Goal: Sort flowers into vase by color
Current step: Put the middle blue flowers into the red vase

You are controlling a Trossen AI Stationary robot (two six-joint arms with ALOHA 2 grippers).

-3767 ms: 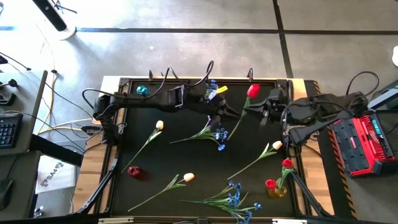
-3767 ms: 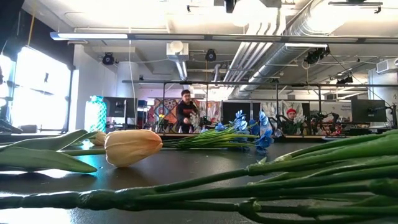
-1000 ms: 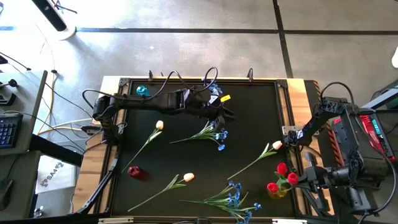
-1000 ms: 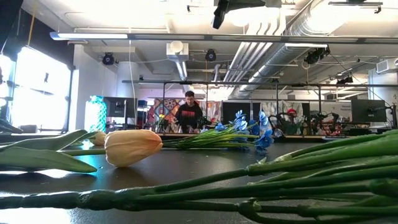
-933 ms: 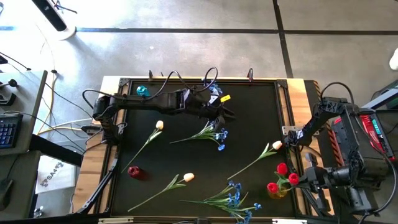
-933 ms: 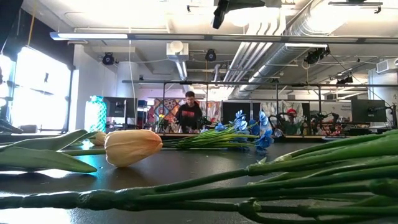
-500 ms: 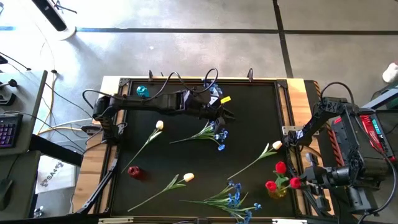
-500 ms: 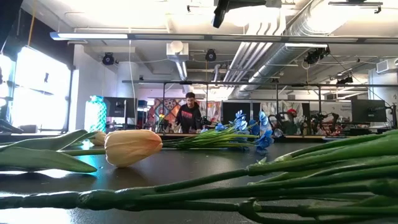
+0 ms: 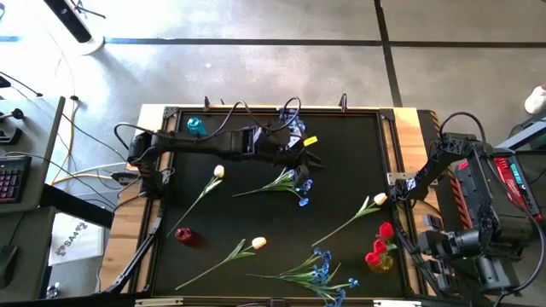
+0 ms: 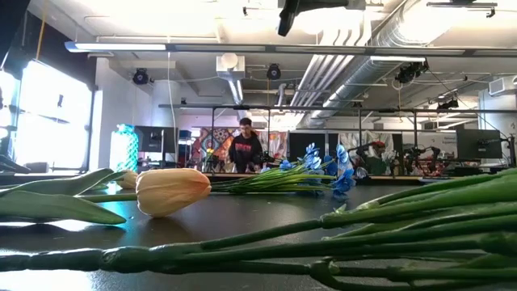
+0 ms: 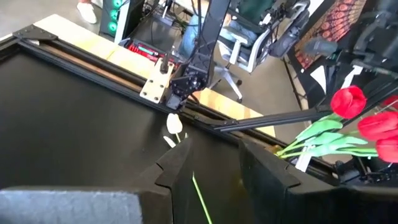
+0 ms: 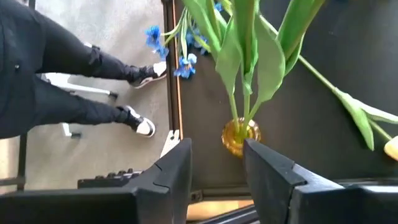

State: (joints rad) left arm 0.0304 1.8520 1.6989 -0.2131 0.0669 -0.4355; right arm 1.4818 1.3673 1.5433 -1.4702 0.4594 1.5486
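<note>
High view: left tool (image 9: 309, 159) up near the far edge of the black surface (image 9: 341, 179), above the blue spray (image 9: 294, 182). Right tool (image 9: 420, 245) off the right edge, just beside the yellow vase (image 9: 380, 261) holding red tulips (image 9: 380, 240). Cream tulips (image 9: 258, 243) and more blue sprays (image 9: 322, 271) scattered flat, small red vase (image 9: 183, 234) at the left.

Low view: cream tulip (image 10: 171, 191) lying close up, green stems (image 10: 380, 218) across the front, person (image 10: 245, 149) far back.

Left wrist view: fingers (image 11: 180, 163) apart, gripping nothing; cream tulip (image 11: 175, 124) and red tulips (image 11: 351, 102) ahead.

Right wrist view: fingers (image 12: 176, 167) apart, empty, yellow vase (image 12: 239, 136) between them with green stems (image 12: 245, 59) standing in it.
</note>
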